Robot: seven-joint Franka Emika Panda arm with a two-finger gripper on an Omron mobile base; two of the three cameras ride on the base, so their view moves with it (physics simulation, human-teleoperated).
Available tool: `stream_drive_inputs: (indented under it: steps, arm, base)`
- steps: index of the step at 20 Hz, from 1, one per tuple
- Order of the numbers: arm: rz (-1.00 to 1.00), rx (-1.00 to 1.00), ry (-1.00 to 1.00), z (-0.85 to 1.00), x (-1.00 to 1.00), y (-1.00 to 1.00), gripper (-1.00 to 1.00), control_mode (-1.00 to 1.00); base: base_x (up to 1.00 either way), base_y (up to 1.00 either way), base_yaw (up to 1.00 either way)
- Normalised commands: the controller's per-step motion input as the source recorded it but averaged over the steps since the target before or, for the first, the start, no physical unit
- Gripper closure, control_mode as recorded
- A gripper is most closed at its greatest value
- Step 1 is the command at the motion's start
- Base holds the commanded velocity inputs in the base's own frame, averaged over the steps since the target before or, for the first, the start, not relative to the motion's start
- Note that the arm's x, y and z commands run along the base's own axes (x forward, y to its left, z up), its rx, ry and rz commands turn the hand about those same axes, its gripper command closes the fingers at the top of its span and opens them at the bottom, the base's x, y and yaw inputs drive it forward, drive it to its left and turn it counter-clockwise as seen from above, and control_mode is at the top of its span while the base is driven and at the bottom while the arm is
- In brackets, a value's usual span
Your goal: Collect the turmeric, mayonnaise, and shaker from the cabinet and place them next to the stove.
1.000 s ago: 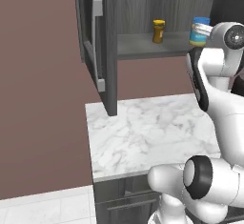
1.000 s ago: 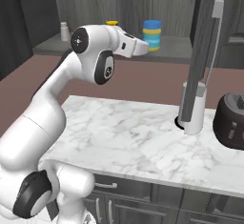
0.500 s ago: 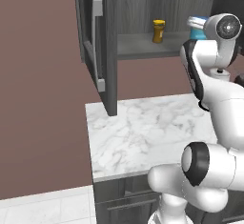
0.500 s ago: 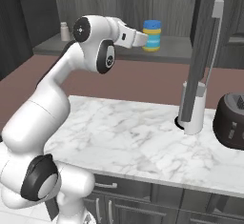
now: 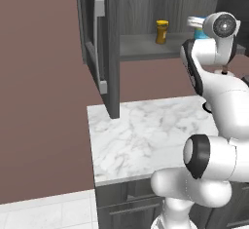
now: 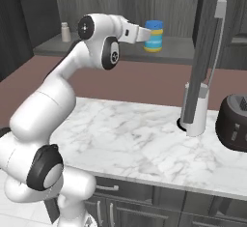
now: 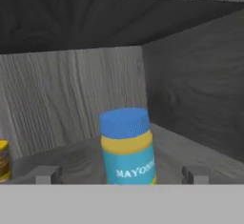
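Now the gripper [image 7: 120,174] stands wide open, straddling nothing yet; the mayonnaise [image 7: 127,146] sits straight ahead between its fingertips on the cabinet [image 7: 200,99] shelf. Left of it waits one turmeric [image 7: 4,160]. Likely rigid, light, smooth-sided: grip the body below the lid.

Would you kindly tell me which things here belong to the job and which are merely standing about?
Job: mayonnaise between the open tool tips; turmeric; shaker; cabinet, door open.

Standing about: marble counter; dark toaster; white cylinder behind the right cabinet door.
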Motion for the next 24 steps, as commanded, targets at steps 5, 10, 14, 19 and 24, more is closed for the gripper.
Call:
stream_drive_inputs:
  steps: [5, 10, 14, 19, 24]
  arm:
    - [0.00, -0.11, 0.00, 0.00, 0.30, 0.00, -1.00, -1.00]
    - [0.00, -0.03, 0.00, -0.02, 0.11, -0.01, -1.00, -1.00]
    - [0.00, 0.00, 0.00, 0.00, 0.00, -0.18, -1.00, -1.00]
    - [0.00, 0.00, 0.00, 0.00, 0.04, -0.19, -1.00, -1.00]
    - [0.00, 0.00, 0.00, 0.00, 0.13, -0.08, -1.00, -1.00]
  base:
    - [0.00, 0.00, 0.00]
    - [0.00, 0.00, 0.00]
    - [0.00, 0.00, 0.00]
    - [0.00, 0.00, 0.00]
    - [0.00, 0.00, 0.00]
